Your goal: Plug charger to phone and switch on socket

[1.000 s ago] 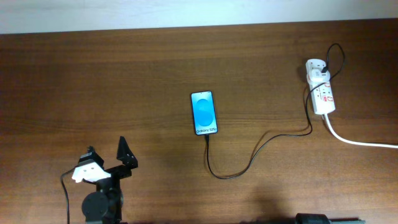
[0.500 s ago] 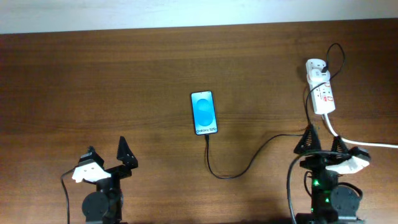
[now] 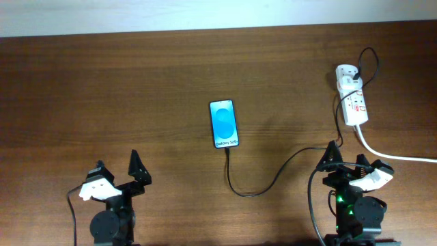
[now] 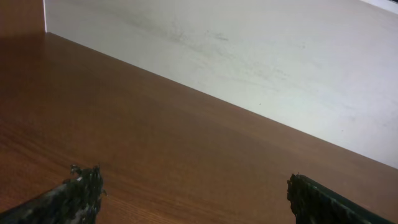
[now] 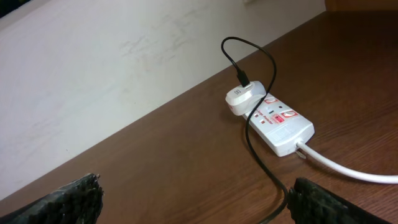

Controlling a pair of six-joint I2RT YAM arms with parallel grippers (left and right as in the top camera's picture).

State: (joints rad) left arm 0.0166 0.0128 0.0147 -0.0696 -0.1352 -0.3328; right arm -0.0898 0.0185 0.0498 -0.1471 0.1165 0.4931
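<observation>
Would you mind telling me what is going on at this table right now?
Two robot arms are set up to charge a phone. The phone lies lit and screen-up in the middle of the table. The black charger cable runs from its near end to the adapter on the power strip. Whether the tip is fully seated cannot be told. The left gripper and right gripper are open and empty near the front edge.

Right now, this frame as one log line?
left gripper: open, empty | right gripper: open, empty | thin black charger cable: tip at blue-screened phone | white socket strip: untouched
</observation>
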